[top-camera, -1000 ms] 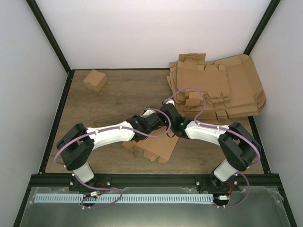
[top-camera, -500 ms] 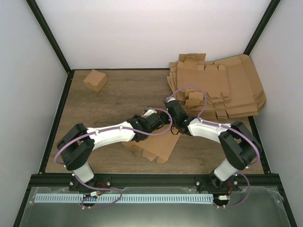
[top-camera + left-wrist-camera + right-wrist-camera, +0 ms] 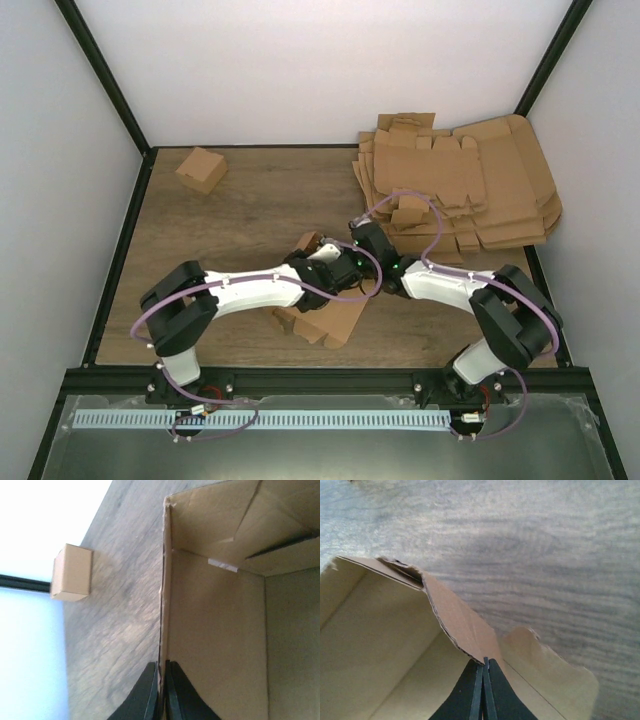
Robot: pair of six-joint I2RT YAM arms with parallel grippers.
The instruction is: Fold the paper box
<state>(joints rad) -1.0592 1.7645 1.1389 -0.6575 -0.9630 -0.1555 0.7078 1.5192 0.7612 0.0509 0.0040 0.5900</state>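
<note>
Paper box (image 3: 335, 322): sitting half-formed at the near middle of the wooden table (image 3: 240, 205), mostly hidden under both wrists, with a flat part poking out toward the near edge

Left gripper (image 3: 161, 667): clenching on the top edge of an upright wall of the box, that wall running straight away from the jaws, with the box's hollow lying on one side and bare wood on the other

Right gripper (image 3: 483, 662): pinching the edge of a curling, bent flap from above, with the hollow spreading out below the jaws and bare table lying beyond

Judging both arms equally near, each gripping its own edge, wrists meeting almost nose to nose over the box; coming move probably turning on swinging wall and flap inward toward the hollow between the jaws

Room for moving: open wood stretching to the left and toward the far wall; small folded box (image 3: 201, 169) standing well apart at the far left corner; stack of flat cardboard blanks (image 3: 470, 180) crowding the far right, near the right arm's cable; near table edge lying just in front of the box
</note>
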